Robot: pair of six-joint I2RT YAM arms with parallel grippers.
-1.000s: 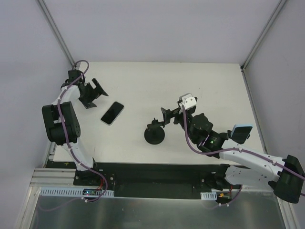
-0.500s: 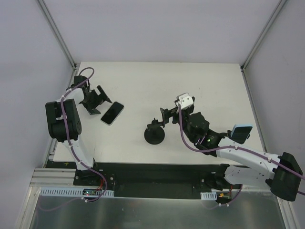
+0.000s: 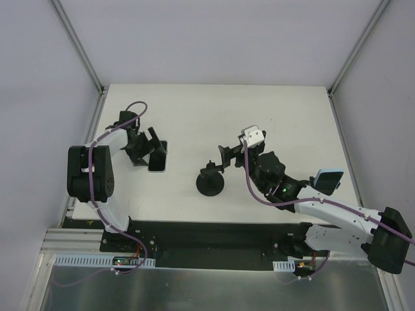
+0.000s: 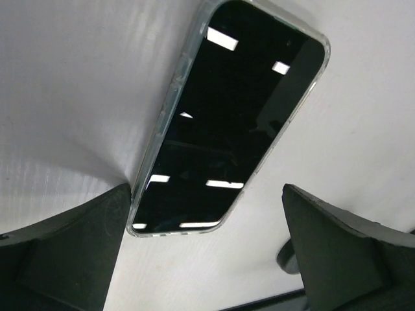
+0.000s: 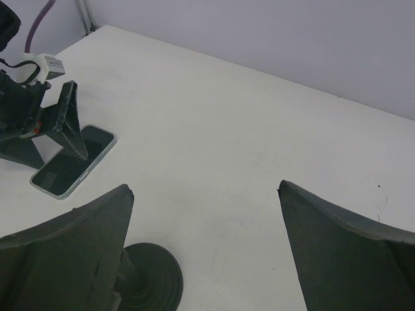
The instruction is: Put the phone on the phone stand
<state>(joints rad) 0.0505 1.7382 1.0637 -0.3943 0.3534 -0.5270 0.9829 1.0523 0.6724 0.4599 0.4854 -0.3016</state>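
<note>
The phone (image 4: 227, 123) lies flat, screen up, on the bench (image 3: 259, 116), ahead of and between the fingers of the left tool (image 3: 150, 148), which is spread wide and holds nothing. The overhead view hides part of the phone under that tool. The left wrist view shows one corner just beside a finger. The phone stand (image 3: 211, 181) stands just ahead of the right tool (image 3: 224, 157), which is also wide open and empty.

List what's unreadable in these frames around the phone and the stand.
- Top view: left gripper covers part of the phone; contact unclear.
- Left wrist: phone's far corner is cut by the top edge.
- Right wrist: phone stand shows only its base; post is behind a finger of the right gripper, cradle unseen.
- Top view: cradle blends into right gripper.
- Top view: light-blue-cased phone too small to tell what supports it.
</note>
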